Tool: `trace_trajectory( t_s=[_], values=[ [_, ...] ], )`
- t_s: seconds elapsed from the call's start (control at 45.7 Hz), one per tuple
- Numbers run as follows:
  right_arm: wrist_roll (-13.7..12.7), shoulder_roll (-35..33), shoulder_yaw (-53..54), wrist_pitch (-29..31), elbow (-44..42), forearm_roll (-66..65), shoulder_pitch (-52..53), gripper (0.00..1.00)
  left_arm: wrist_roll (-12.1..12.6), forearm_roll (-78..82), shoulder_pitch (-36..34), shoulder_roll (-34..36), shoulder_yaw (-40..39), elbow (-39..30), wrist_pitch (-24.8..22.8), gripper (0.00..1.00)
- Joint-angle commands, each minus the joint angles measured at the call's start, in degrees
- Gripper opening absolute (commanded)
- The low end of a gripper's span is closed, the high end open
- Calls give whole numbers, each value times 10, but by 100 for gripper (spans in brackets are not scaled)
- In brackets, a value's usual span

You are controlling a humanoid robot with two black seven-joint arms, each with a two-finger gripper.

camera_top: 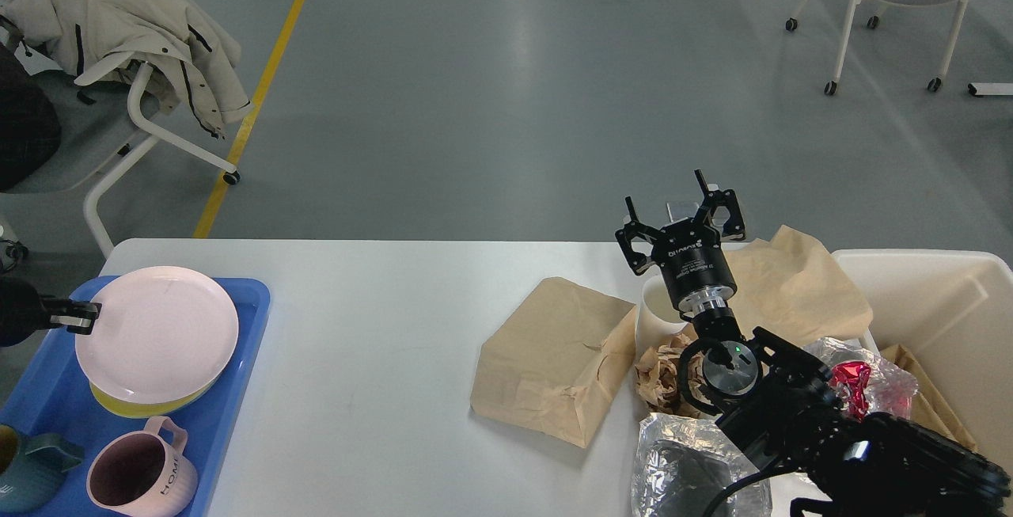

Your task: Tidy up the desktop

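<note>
The desktop [380, 359] spans the lower half of the head view. A blue tray [245, 343] sits on its left end and a cream bin [934, 295] at its right end.

**Left gripper.** The left gripper [85, 316] enters from the left edge and meets the left rim of the pink plate [157, 335]. Its fingers are closed narrowly on that rim, as far as the small view allows. The plate rests on a yellow dish [134, 404] inside the tray, alongside a pink mug [141, 476] and a teal mug [32, 469]. Judgement: the plate is already stacked in the tray, so this arm's next step is probably to let go and pull back leftward.

**Right gripper.** The right gripper [679, 212] is raised above the far edge of the desktop, fingers spread wide and holding nothing. Its fingers point away from the robot.

**Governing relation.** The remaining litter lies below and on the robot's side of the right gripper:
- a white paper cup [658, 313], directly beneath the wrist;
- a flat brown paper bag [554, 359], down and to the left, long axis running from far-right to near-left;
- crumpled brown paper [661, 374] beside the cup;
- foil wrapping [681, 461] at the near edge;
- a second sheet of brown paper [799, 287] leaning against the bin.

Judgement: the right arm is far nearer to all of these, and the bin lies just to their right. The left arm is well apart from them. The coming pick therefore calls for the right gripper to tilt down and draw back toward the robot.
</note>
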Motion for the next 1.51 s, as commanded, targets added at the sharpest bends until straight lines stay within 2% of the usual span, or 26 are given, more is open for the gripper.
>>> trace_trajectory(
  t_s=[0.0, 0.219, 0.241, 0.263, 0.307, 0.416, 0.525, 0.547, 0.569, 0.613, 0.635, 0.898, 1.029, 1.073, 1.095, 1.138, 1.16, 1.182, 1.292, 1.357, 1.379, 1.401, 1.423, 1.445, 1.467, 1.489],
  values=[
    [0, 0, 0, 0, -1, 0, 0, 100, 0, 0, 0, 0, 0, 0, -1, 100],
    [0, 0, 0, 0, 0, 0, 0, 100, -5, -7, -5, 3, -8, 0, -8, 92],
    [0, 0, 0, -1, 0, 0, 0, 100, -7, -10, -5, 3, -9, 0, -8, 87],
    [0, 0, 0, 0, 0, 0, 0, 100, -10, -11, -5, 3, -9, 1, -8, 74],
    [0, 0, 0, 0, 0, 0, 0, 100, -19, -7, -4, 3, -3, 3, -8, 31],
    [0, 0, 0, 0, -1, 0, 0, 100, -32, -2, -4, 2, 7, 12, -9, 17],
    [0, 0, 0, 0, -1, 0, 0, 100, -31, -3, -5, 2, 10, 14, -10, 22],
    [0, 0, 0, 0, -1, 0, 0, 100, -30, -3, -5, 2, 10, 14, -9, 29],
    [0, 0, 0, -1, -1, 0, 0, 100, -30, -3, -5, 2, 10, 14, -10, 46],
    [0, 0, 0, 0, -1, 0, 0, 100, -30, -4, -6, 2, 9, 14, -9, 87],
    [0, 0, 0, 0, 0, 0, 0, 100, -30, -5, -6, 2, 9, 14, -10, 92],
    [0, 0, 0, 0, 0, 0, 0, 100, -36, -4, -5, 4, 10, 14, -10, 95],
    [0, 0, 0, -1, -1, 0, 0, 100, -69, -12, -7, 12, 8, 18, -48, 71],
    [0, 0, -1, -1, -1, 0, 0, 100, -74, -7, -7, 11, 10, 28, -59, 38],
    [0, 0, -1, -1, -1, 0, 0, 100, -74, -5, -7, 10, 10, 35, -64, 26],
    [0, 0, 0, -1, -1, 0, 0, 100, -72, -5, -7, 8, 10, 49, -74, 18],
    [0, 0, 0, -1, -1, 0, 0, 100, -70, -4, -7, 7, 10, 54, -80, 3],
    [0, 0, 0, -1, -1, 0, 0, 100, -65, -3, -7, 4, 11, 61, -89, 0],
    [0, 0, 0, -1, -1, 0, 0, 100, -44, -12, -15, 3, 5, 80, -176, 0],
    [0, 0, 0, -1, 0, 0, 0, 100, -39, -14, -18, 3, 1, 90, -192, 0],
    [0, 0, 0, -1, 0, 0, 0, 100, -37, -13, -16, 2, 2, 91, -189, 0],
    [0, 0, 0, -1, -1, 0, 0, 100, -37, -13, -15, 2, 3, 91, -183, 8],
    [0, 0, 0, -1, -1, 0, 0, 100, -40, -13, -15, 2, 3, 90, -178, 24],
    [0, 0, 0, -1, 0, 0, 0, 100, -40, -13, -15, 2, 2, 90, -172, 50],
    [0, 0, 0, -1, -1, 0, 0, 100, -40, -13, -15, 2, 2, 90, -168, 83],
    [0, 0, 0, -1, -1, 0, 0, 100, -40, -13, -15, 2, 2, 90, -165, 100]
  ],
)
